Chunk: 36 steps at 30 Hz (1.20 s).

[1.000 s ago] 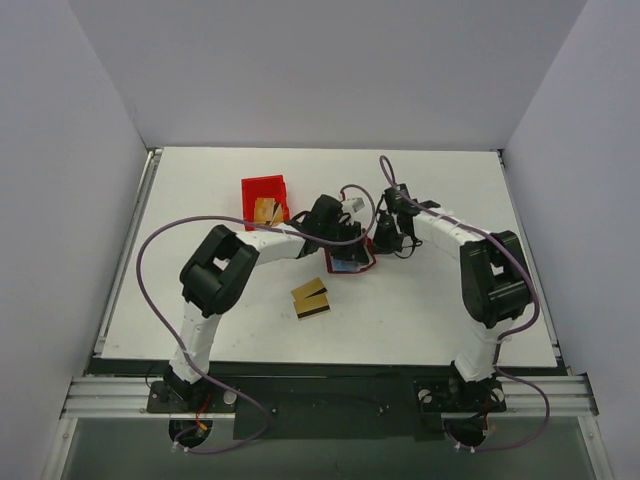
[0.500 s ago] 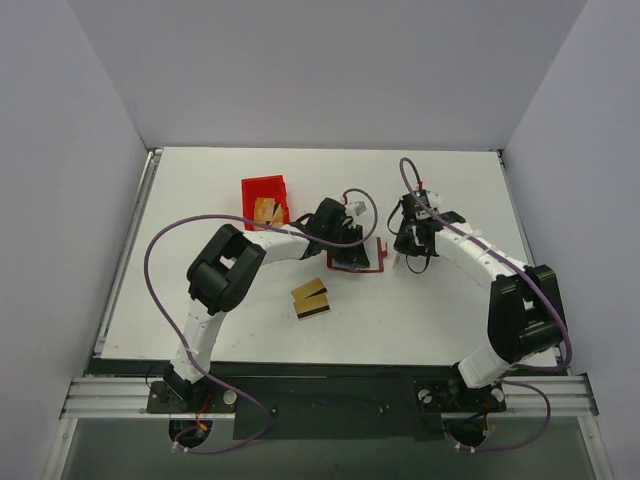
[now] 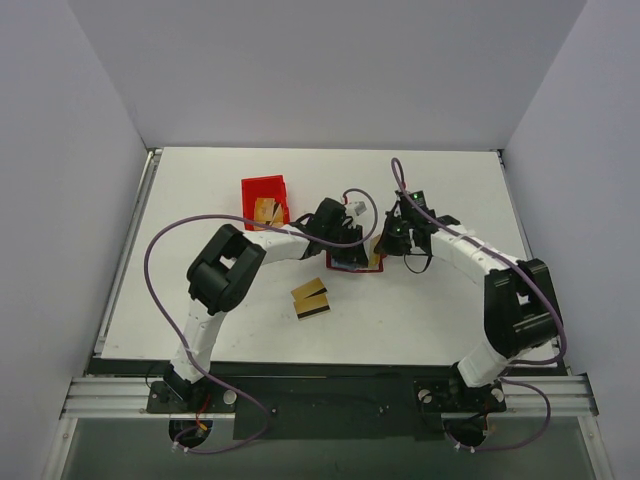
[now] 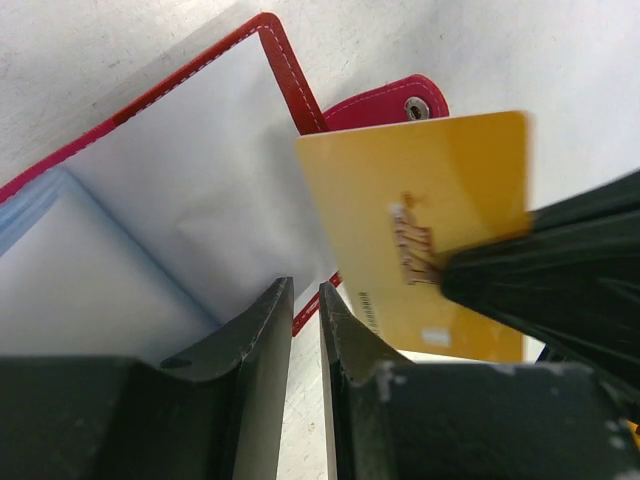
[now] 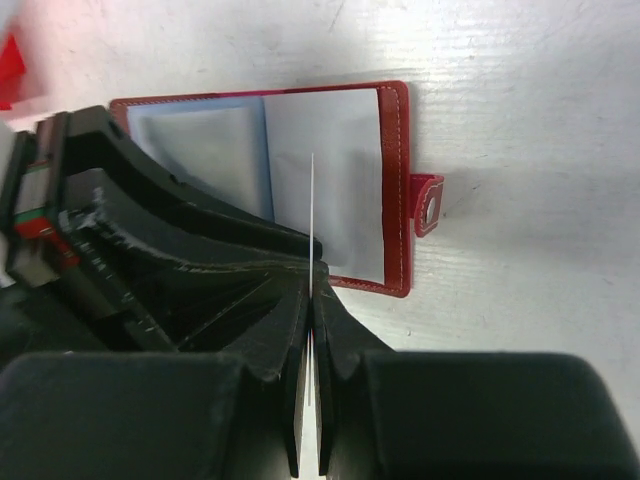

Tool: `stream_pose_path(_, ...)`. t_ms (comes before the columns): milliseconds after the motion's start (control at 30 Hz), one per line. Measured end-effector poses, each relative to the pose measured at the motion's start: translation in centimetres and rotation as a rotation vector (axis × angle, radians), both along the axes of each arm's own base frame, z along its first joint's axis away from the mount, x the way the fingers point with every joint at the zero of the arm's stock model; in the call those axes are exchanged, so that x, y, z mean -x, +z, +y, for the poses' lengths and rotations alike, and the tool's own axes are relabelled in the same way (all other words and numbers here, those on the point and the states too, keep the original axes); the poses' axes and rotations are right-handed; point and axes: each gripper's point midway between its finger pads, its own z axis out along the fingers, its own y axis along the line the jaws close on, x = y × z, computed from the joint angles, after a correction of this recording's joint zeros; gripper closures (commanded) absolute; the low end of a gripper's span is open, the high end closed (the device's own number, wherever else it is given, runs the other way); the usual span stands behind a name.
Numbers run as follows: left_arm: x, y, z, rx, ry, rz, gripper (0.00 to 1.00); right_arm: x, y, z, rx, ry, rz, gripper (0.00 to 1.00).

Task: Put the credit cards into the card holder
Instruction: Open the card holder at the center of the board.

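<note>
I had right gripper (image 5: 312, 285) clamped on credit card (image 4: 420, 200), edge-on over open card holder (image 5: 345, 180), left gripper (image 4: 305, 295) barely apart beside it, hold unclear.

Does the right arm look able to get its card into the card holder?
Probably yes: the right pincer holds a credit card edge-on at the open card holder, whose right page lies bare; the left pincer sits at the right page.
</note>
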Motion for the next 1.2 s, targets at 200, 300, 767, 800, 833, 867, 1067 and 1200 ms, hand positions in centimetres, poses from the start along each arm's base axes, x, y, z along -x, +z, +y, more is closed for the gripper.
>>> stream_pose_path(200, 0.2, 0.0, 0.2, -0.011, -0.001, 0.008, 0.73, 0.2, -2.5, 0.0, 0.015, -0.002, 0.067, 1.0)
stream_pose_path(300, 0.3, 0.4, 0.4, -0.013, 0.0, 0.01, 0.73, 0.1, -3.1, -0.1, 0.027, -0.012, 0.086, 1.0)
stream_pose_path(767, -3.5, 8.2, 3.5, 0.067, 0.102, -0.104, 0.72, -0.1, -3.7, -0.4, 0.036, -0.033, 0.102, 1.0)
stream_pose_path(800, -3.9, 8.2, 3.9, 0.065, 0.116, -0.104, 0.72, -0.1, -3.7, -0.4, 0.037, -0.033, 0.102, 1.0)
stream_pose_path(833, -4.2, 8.2, 4.3, 0.062, 0.127, -0.105, 0.73, -0.1, -3.7, -0.4, 0.037, -0.034, 0.102, 1.0)
stream_pose_path(867, -4.6, 8.0, 4.7, 0.055, 0.14, -0.103, 0.73, -0.1, -3.7, -0.4, 0.037, -0.034, 0.102, 1.0)
stream_pose_path(1067, -5.5, 6.5, 6.9, -0.033, 0.222, -0.088, 0.75, -0.1, -3.7, -0.4, 0.037, -0.033, 0.102, 1.0)
stream_pose_path(1200, -5.5, 6.0, 8.3, -0.109, 0.261, -0.091, 0.79, -0.1, -3.7, -0.4, 0.038, -0.034, 0.104, 1.0)
